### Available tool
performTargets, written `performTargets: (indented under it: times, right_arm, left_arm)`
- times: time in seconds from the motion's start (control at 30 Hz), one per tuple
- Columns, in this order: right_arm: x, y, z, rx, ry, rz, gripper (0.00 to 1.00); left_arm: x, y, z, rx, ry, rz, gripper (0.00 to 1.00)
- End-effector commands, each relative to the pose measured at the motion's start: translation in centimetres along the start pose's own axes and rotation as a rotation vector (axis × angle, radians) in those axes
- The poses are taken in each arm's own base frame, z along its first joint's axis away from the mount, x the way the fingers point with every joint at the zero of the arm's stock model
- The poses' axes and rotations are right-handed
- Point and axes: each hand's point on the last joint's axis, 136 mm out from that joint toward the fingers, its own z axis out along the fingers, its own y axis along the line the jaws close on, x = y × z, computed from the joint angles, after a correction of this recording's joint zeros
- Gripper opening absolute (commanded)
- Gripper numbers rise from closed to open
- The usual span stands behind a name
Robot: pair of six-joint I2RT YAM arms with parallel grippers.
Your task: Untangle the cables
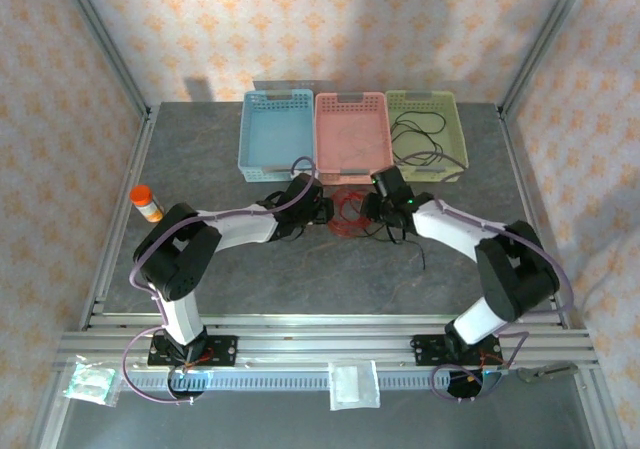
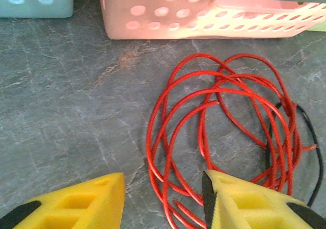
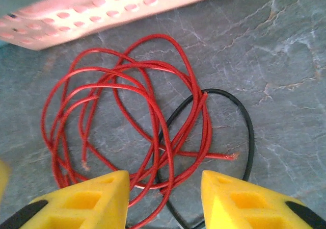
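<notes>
1. Grey marbled table (image 1: 300, 279), hemmed in by patterned walls: the cables lie just in front of the pink basket (image 1: 350, 134), between the two wrists.
2. Red cable (image 1: 348, 214) sprawls in loose, overlapping loops. The black cable (image 3: 251, 132) threads through one side of them, crossing red strands in several places, and a bare red end pokes out toward the black loop.
3. Both wires look thin, light and limp, though springy enough to keep their curl. A tug on one would likely drag the whole bundle, and the smooth jackets may slip between pads. The safest hold appears to be a single strand at a loop's outer edge or a free end, one arm pinning red while the other draws black clear.
4. Left gripper (image 2: 163, 180) hangs low over the near edge of the red coil, its yellow fingers (image 2: 244, 203) well apart. One red loop runs between them, and nothing is pinched.
5. Right gripper (image 3: 165, 180) likewise stands parted. Red and black strands pass between its fingers (image 3: 86, 198) without being clamped.
</notes>
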Motion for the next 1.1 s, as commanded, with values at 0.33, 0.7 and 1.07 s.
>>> performTargets:
  times: [0.33, 0.7, 1.07]
  right_arm:
    - [-0.4, 0.1, 3.4, 0.142, -0.034, -0.105, 0.45]
    - [1.1, 0.1, 4.2, 0.133, 0.014, -0.244, 0.22]
    - [3.8, 0.9, 1.7, 0.013, 0.071, -0.362, 0.11]
  left_arm:
    - [-0.9, 1.1, -3.5, 0.015, -0.108, -0.015, 0.46]
    - [0.1, 2.6, -4.7, -0.03, -0.097, -0.035, 0.47]
    - [2.0, 1.9, -3.7, 0.032, 0.031, -0.035, 0.42]
